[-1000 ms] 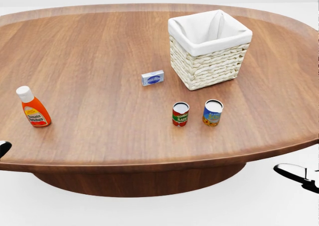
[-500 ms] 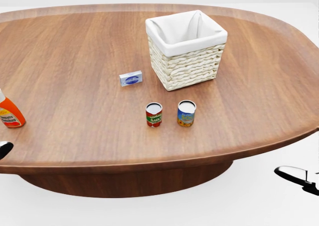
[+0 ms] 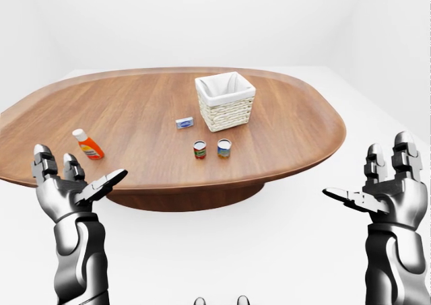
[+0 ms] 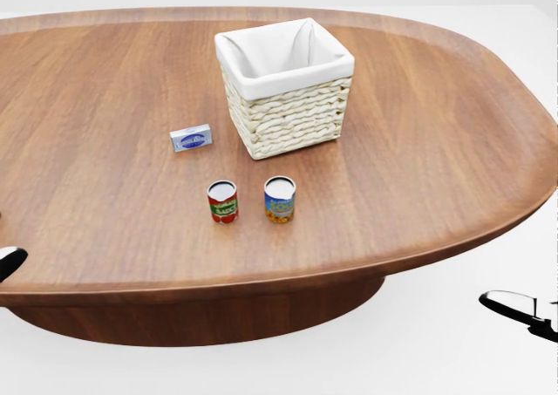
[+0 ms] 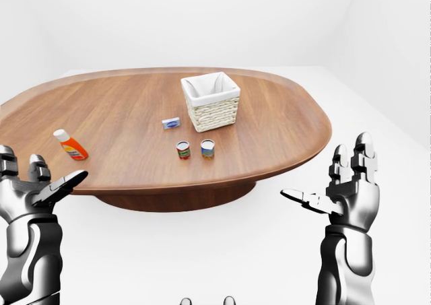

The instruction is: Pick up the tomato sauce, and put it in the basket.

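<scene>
while both hands wait short of the worktop (image 3: 289, 147), nothing gripped yet. left hand (image 3: 67, 187) raised palm-up off the near left edge, fingers (image 3: 108, 179) spread wide and empty; right hand (image 5: 347, 194) likewise off the near right corner, fingers (image 5: 303, 198) splayed and holding nothing. probably kept high and open so as to clear the rim on the approach and be ready to close round a small can.

just in from the near edge, two cans upright side by side, close but apart: red-and-green tomato sauce (image 4: 223, 201) toward the left, blue can (image 4: 280, 200) toward the right. tight spacing means little room for fingers on that side, so likely best taken from above or from the left. orange bottle (image 3: 88, 145) well apart, near the left edge, no obstacle.

farther in, small blue-and-white box (image 4: 191, 138) lying flat, between cans and far edge. beyond the cans, toward the far edge, wicker basket (image 4: 288, 116) with white lining, open mouth upward and, as far as visible, holding nothing; seemingly a short lift and carry from the sauce.
</scene>
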You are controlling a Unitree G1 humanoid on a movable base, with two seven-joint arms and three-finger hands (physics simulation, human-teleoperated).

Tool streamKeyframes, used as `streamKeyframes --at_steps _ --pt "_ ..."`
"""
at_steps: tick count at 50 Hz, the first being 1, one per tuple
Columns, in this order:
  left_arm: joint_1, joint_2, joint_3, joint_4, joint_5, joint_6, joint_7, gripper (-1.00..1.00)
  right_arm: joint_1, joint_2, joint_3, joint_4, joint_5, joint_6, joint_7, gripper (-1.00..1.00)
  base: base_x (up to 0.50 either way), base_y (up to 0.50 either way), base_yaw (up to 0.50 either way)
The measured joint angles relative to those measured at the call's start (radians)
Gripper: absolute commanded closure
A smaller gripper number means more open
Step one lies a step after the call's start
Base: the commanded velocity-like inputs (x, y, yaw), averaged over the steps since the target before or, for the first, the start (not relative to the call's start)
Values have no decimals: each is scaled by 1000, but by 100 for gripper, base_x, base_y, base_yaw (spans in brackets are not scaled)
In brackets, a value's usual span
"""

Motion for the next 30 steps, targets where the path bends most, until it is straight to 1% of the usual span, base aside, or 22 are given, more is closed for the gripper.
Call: streamKeyframes --at_steps 12,30 --pt "-1 1 1 -3 -2 4 0 -100 -2 -2 3 1 -1 0 -2 -100 0 -28 0" --pt "-2 2 1 3 -2 -1 -3 -100 -5 -3 6 -1 -3 0 -3 -100 0 -28 0"
